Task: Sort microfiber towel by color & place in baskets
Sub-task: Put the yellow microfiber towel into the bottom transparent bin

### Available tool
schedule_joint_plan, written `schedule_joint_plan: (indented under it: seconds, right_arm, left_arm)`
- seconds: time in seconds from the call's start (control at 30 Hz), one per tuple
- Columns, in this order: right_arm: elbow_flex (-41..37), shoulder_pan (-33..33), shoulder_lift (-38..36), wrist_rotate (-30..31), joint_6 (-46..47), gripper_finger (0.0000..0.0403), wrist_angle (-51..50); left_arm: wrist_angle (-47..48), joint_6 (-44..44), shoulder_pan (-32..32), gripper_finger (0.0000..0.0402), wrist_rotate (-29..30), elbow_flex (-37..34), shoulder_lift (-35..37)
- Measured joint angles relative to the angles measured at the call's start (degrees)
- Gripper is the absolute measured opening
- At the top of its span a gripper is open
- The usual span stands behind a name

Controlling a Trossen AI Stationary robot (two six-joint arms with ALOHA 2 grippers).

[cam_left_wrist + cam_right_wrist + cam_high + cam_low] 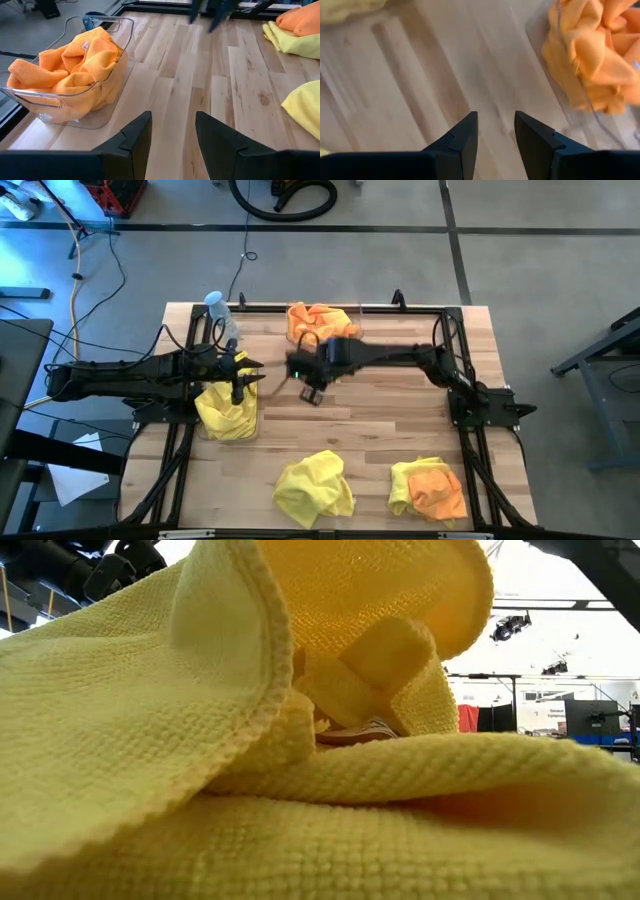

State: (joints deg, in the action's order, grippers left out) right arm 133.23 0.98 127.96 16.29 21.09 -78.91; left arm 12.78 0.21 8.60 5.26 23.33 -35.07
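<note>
A clear basket [252, 423] at the table's left holds yellow microfiber towels [225, 410]. A second clear basket [107, 92] at the far middle holds orange towels [318, 322]. A loose yellow towel [313, 488] lies at the near edge. To its right, an orange towel [440, 492] rests on a yellow one [405, 480]. My left gripper [172, 120] is open and empty over the yellow basket's far side. My right gripper [495, 120] hangs open and empty above bare wood mid-table [312, 392], near the orange basket [555, 95].
A clear water bottle [222, 315] stands at the far left corner beside the orange basket. Black frame rails [470, 470] run along the table's sides. A yellow towel [300, 740] fills the low view right in front of the camera.
</note>
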Motion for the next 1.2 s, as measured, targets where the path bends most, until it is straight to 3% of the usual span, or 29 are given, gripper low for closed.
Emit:
schedule_joint_plan:
  seconds: [0.27, 0.5, 0.63, 0.8, 0.93, 1.2]
  right_arm:
    - [-1.11, 10.58, -0.02, 10.4, 14.14, 0.0124, -10.53]
    - [-13.05, 17.18, -1.1, 9.58, 24.43, 0.0124, -10.11]
    - [-25.45, 19.3, -5.14, 4.22, 29.27, 0.0124, -3.42]
    - [-42.54, 21.09, -14.4, -0.34, 30.96, 0.0124, 14.32]
    - [-54.92, 22.13, -23.97, 0.93, 34.61, 0.0124, 24.73]
    - [-73.87, 25.09, -40.18, 9.56, 42.17, 0.0124, 36.72]
  left_arm:
    - [0.46, -0.02, 0.0, 0.0142, -0.07, 0.0, 0.0]
    - [0.46, -0.04, -0.02, 0.0142, -0.09, 0.0, 0.02]
    - [0.59, -0.17, -0.01, 0.0142, -0.09, 0.0, 0.02]
    - [0.63, -0.17, -0.02, 0.0142, -0.09, 0.0, 0.02]
    - [0.49, -0.15, -0.01, 0.0142, -0.09, 0.0, 0.0]
    - [-0.17, -0.13, 0.0, 0.0142, -0.02, 0.0, 0.0]
